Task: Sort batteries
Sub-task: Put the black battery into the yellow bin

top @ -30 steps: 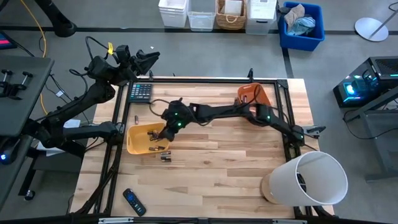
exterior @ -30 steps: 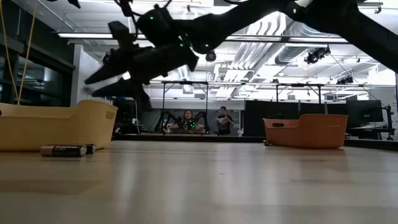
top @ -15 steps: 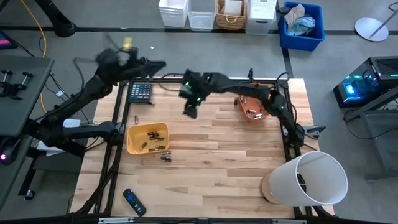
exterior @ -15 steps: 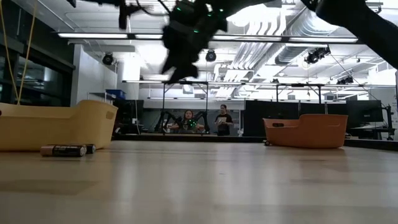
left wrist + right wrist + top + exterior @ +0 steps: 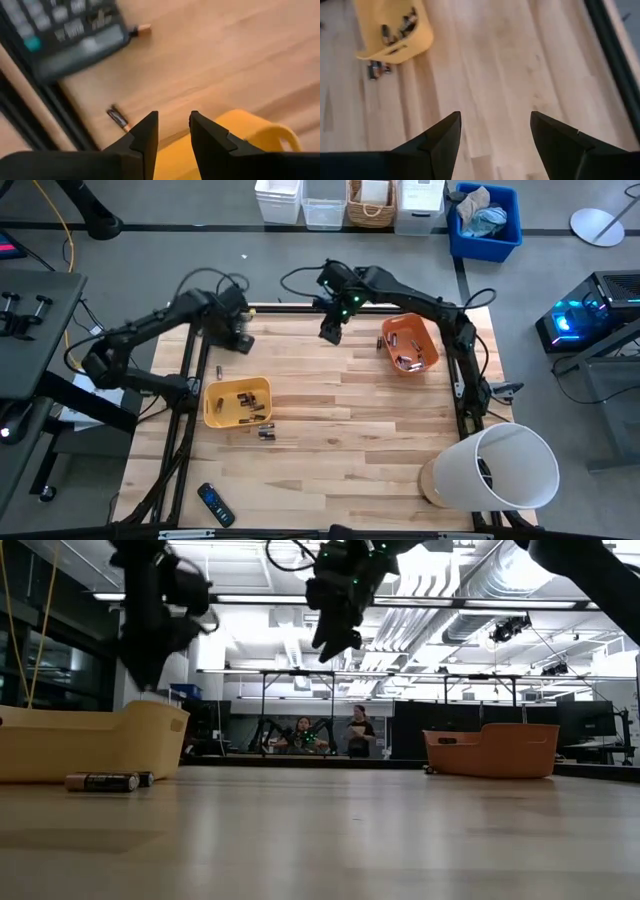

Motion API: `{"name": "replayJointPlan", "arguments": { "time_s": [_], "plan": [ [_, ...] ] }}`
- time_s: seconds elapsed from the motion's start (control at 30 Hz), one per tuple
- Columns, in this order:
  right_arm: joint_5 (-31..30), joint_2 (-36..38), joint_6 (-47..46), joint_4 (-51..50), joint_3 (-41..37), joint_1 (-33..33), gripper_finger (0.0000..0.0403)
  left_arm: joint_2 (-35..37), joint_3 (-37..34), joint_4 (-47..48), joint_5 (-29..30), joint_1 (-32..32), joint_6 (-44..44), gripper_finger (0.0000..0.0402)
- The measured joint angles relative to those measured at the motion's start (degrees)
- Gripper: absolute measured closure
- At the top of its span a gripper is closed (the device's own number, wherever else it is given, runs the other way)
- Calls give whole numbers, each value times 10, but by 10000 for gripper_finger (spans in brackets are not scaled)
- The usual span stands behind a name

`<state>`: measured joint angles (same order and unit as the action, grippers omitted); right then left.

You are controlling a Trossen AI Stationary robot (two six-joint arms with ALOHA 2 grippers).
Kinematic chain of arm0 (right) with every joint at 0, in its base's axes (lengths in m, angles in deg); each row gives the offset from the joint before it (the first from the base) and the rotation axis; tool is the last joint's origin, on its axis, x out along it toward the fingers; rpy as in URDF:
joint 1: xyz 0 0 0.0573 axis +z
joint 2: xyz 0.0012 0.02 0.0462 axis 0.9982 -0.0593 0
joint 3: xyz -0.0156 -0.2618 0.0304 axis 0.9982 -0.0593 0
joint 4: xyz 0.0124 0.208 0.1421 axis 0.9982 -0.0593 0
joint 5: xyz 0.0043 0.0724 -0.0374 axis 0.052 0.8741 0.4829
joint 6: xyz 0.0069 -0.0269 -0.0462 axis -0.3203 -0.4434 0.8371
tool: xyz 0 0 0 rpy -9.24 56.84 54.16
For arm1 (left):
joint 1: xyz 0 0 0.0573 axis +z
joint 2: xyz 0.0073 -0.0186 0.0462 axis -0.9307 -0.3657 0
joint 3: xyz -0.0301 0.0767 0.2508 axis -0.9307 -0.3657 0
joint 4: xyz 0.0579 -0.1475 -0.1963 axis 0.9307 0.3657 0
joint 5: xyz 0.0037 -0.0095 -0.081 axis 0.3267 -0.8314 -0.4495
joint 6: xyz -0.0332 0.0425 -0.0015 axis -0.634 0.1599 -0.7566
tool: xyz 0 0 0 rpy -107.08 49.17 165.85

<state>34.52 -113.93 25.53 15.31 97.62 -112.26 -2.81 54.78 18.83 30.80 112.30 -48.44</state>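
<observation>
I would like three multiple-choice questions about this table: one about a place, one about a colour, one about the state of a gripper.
1. Where does the remote control lie?
A. near the table's front left corner
B. inside the orange bin
C. beside the calculator

2. What colour is the bin next to the loose batteries?
A. blue
B. yellow
C. white

3. How is the right gripper?
A. shut on a battery
B. open and empty
C. resting inside a bin

Answers: 1 A, it lies alone there. 2 B, yellow walls show. 3 B, bare wood shows between its spread fingers.
</observation>
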Motion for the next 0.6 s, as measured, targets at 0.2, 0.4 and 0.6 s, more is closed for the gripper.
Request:
{"name": "replayJointPlan", "arguments": {
  "time_s": [0.2,0.4,0.6],
  "plan": [
    [-5,0,6,-7,0,-25,170,57,-160,-118,4,-12,-188,303],
    [-2,0,26,-6,0,-29,170,94,-268,-184,33,-16,-295,305],
    [27,0,40,-7,0,-29,170,113,-293,-180,122,-16,-342,305]
  ]
}}
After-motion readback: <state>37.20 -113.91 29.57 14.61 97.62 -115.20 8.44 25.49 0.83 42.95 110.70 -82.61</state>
